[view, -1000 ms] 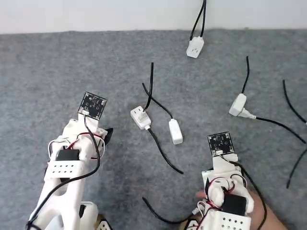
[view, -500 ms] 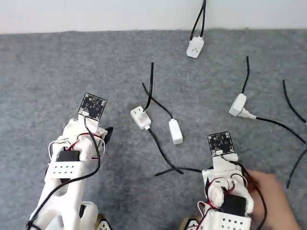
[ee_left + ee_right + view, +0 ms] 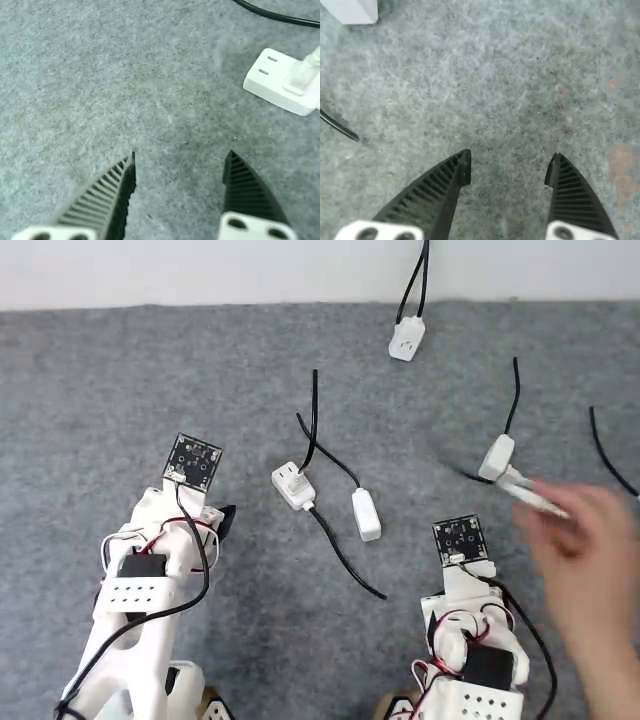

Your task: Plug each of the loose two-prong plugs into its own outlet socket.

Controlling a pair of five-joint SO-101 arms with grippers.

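Observation:
A white socket [image 3: 293,485] lies mid-table with a black cord running from each end; in the left wrist view this socket [image 3: 280,87] shows two slots and a plug seated in its side. Beside it lies a loose white socket [image 3: 366,513] on a thin cord. A third socket [image 3: 407,339] rests by the back wall. At the fourth socket [image 3: 497,456] a person's hand [image 3: 590,550] holds a white plug [image 3: 527,492]. My left gripper [image 3: 181,156] hovers open over bare carpet near the middle socket. My right gripper [image 3: 511,156] is open too, with nothing between its fingers.
Grey carpet [image 3: 120,370] covers the table up to a white wall at the back. Loose black cords [image 3: 610,460] trail off the right side. A black cord end [image 3: 337,127] and a white block corner [image 3: 352,10] lie ahead of the right gripper.
The person's hand rose from beside the right arm's base to the right-hand socket, dragging a black cord away from the table's front. Both arms stayed still.

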